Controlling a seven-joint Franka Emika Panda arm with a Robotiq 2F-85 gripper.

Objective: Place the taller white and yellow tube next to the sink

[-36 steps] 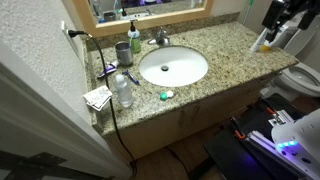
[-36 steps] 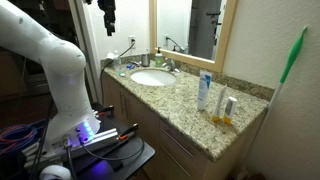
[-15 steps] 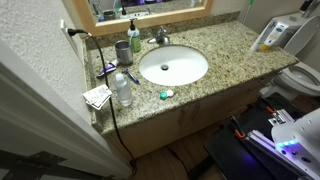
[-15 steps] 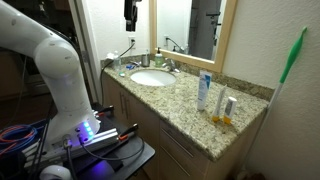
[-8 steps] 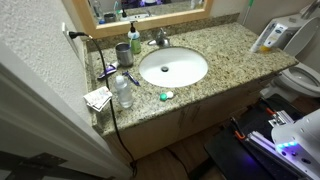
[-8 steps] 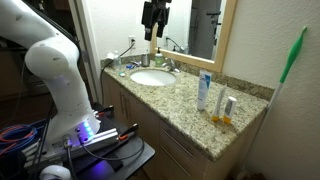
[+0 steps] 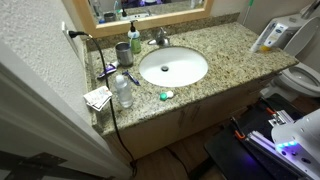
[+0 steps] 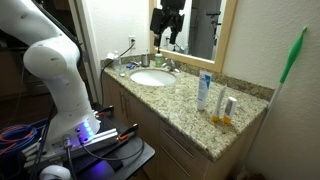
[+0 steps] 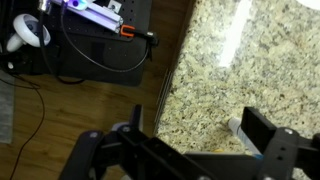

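Black claw [image 9: 195,125] spread wide above granite counter [image 9: 250,60]

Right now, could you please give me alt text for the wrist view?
The open gripper hangs over the edge of a speckled granite countertop, its dark fingers spread along the bottom. Left of the counter lies wooden floor with black cables.

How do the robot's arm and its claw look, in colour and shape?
The arm is white and glossy, built of thick rounded segments. The claw at its end is black, with two blocky fingers seen in the wrist view.
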